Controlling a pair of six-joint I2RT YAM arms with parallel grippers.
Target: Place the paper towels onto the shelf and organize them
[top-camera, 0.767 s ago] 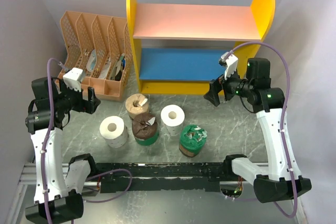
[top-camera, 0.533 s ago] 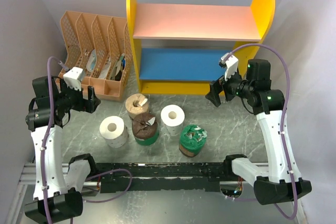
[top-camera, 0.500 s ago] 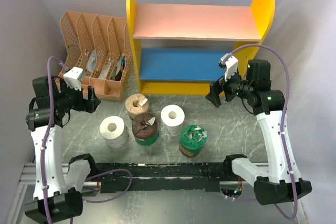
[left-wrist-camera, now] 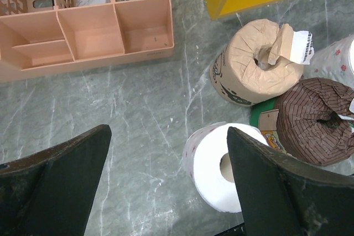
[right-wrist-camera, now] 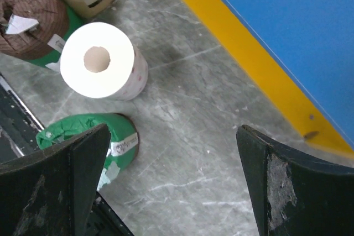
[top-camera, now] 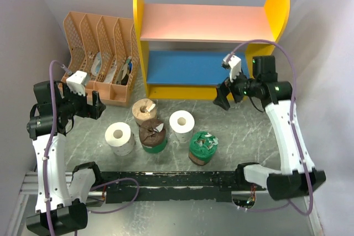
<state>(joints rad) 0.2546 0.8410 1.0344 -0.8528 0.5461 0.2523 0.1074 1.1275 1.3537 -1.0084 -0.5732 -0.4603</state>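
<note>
Five paper towels, between left tool and right tool, untouched

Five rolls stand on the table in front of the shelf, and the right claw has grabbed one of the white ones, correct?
Not quite. The right gripper holds nothing: the right wrist view shows its fingers spread wide open over bare table, with the nearest white roll standing apart from them. The rest of what you said is right.

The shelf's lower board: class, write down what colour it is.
Blue. The lower board shows best in the top external view.
</note>
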